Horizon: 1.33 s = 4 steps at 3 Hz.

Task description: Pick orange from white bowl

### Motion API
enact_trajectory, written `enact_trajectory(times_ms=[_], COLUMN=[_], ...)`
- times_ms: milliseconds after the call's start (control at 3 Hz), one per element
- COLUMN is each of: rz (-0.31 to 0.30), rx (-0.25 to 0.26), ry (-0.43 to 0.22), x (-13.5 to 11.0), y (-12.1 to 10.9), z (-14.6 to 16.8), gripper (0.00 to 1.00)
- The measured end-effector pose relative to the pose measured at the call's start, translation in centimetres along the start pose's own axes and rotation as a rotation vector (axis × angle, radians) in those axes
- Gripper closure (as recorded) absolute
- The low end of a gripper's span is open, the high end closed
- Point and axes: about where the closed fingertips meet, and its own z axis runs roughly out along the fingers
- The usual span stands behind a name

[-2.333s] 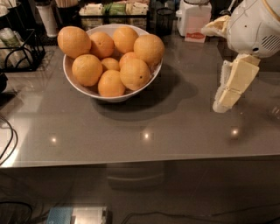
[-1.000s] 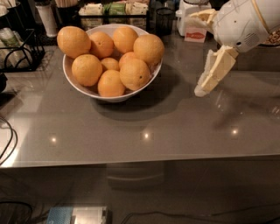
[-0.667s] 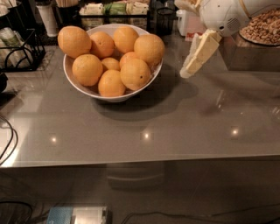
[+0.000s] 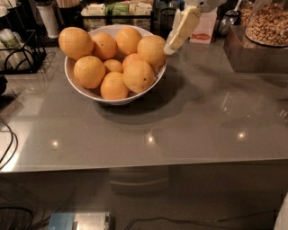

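Camera view: pincer (image 4: 170,47), fully open, beside white bowl (image 4: 83,92); nut jar (image 4: 269,23) nearby.

The gripper (image 4: 171,46) sits at the upper centre-right of the frame. It is long, flat and cream-coloured, with squared edges and a paler tip, and it joins a rounded white housing (image 4: 205,4) at the top edge.

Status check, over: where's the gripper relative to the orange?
Gripper at white bowl's right rim, beside right-hand orange; contact unclear. Orange in bowl, not picked. Nothing between them.
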Motion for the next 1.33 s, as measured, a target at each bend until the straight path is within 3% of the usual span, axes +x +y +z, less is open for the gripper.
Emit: enact_trajectory(times_ms=[333, 667, 1333], rz=[-0.014, 0.000, 0.010], rx=[0.011, -0.010, -0.164], ry=[-0.009, -0.024, -0.093], x=[-0.8, -0.4, 1.8], y=[-0.6, 0.0, 1.5], z=[-0.2, 0.7, 4.9], gripper=[0.00, 0.00, 0.00])
